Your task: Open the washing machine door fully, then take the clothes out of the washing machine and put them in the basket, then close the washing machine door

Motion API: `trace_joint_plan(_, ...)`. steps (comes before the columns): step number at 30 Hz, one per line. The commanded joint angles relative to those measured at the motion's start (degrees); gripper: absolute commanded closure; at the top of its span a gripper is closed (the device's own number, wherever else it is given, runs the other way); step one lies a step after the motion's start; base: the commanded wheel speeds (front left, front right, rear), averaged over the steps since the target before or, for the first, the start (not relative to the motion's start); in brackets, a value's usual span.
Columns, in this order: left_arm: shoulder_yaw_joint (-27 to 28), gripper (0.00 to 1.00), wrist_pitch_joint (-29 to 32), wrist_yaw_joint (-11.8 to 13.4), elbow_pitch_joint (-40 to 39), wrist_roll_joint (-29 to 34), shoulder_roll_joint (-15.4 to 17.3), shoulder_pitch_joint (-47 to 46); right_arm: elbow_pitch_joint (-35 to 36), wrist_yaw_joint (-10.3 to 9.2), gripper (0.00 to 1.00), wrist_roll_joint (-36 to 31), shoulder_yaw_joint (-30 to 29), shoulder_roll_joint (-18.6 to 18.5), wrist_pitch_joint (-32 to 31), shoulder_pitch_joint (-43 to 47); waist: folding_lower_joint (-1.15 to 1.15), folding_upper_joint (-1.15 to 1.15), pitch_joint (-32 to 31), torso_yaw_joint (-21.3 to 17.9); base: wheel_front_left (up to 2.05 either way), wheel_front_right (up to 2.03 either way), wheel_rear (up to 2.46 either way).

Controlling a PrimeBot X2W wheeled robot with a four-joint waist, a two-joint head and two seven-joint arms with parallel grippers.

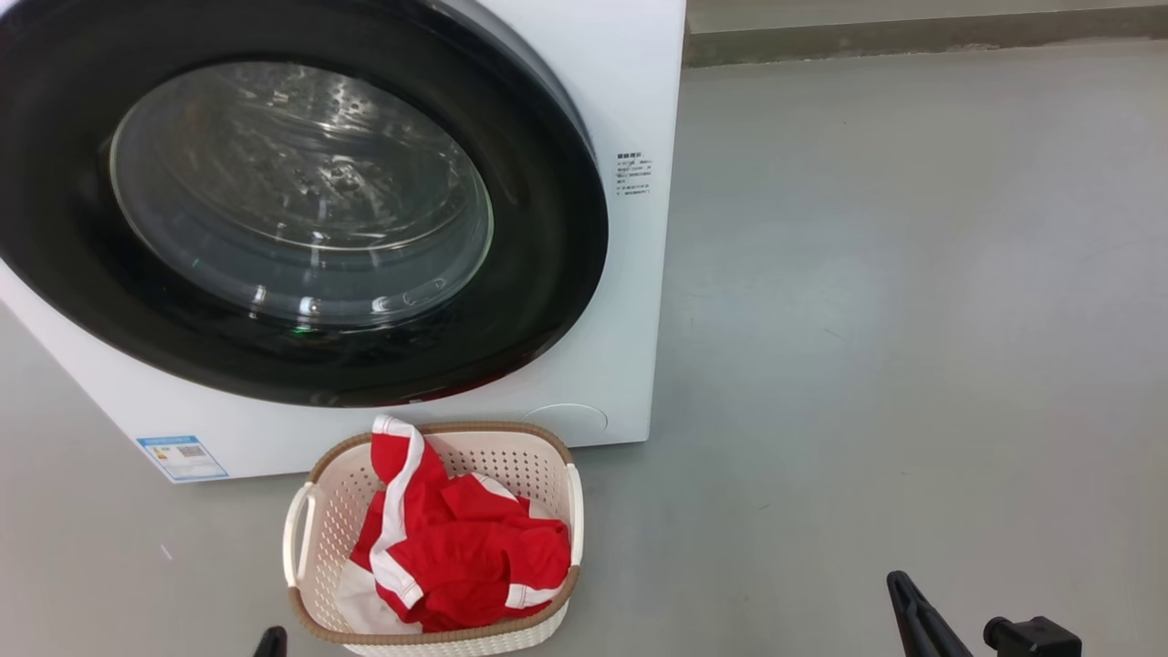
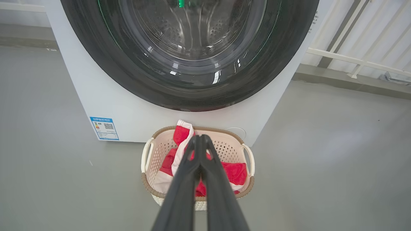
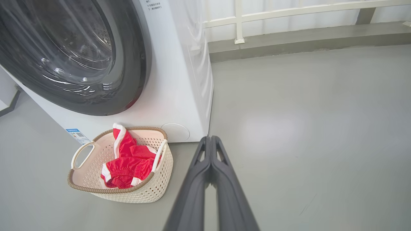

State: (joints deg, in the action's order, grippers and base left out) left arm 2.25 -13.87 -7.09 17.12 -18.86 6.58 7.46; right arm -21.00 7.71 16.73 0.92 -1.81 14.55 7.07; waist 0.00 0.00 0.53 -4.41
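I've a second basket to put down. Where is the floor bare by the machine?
Widest bare floor: right of the machine and basket, up to the kerb. A smaller patch lies left of the basket, below the sticker. Crowded: below the door, where the basket, holding clothes, sits.

Grey floor [image 1: 867,319] is lying smooth and slightly glossy, reflecting a soft patch of light. The white washing machine [image 1: 630,301] is standing directly on it at the left. The basket [image 1: 321,538] is sitting upright on the floor just in front of the machine's lower front panel. A low grey kerb [image 1: 912,41] is bordering the floor's far edge.
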Motion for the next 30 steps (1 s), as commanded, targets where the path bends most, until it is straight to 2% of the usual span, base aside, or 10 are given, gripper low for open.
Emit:
trace_joint_plan(1,0.41,1.0,0.2,-0.01,-1.05,-1.28,0.68,-0.25,1.11,0.0,1.0,1.47,-0.08,-0.47,-0.29,-0.26,0.01,0.0,-0.01,0.05,0.0,0.0,0.0)
trace_joint_plan(5,0.53,1.0,0.87,-0.02,-1.18,-3.63,0.54,-0.63,1.38,-0.01,1.0,3.98,-0.22,-0.57,-0.88,-0.6,0.13,0.0,-0.15,0.21,0.0,0.0,0.0)
trace_joint_plan(10,0.67,1.0,1.67,-0.04,-1.22,-6.56,0.36,-1.18,1.58,-0.02,1.0,7.11,-0.39,-0.69,-1.62,-1.12,0.01,0.0,-0.07,0.38,0.0,0.0,0.0)
trace_joint_plan(30,1.26,1.0,4.78,-0.1,-1.49,-17.69,-0.32,-3.31,2.47,-0.05,1.0,18.84,-1.17,-1.05,-4.54,-3.17,0.0,0.0,-0.09,1.06,0.0,0.0,0.0)
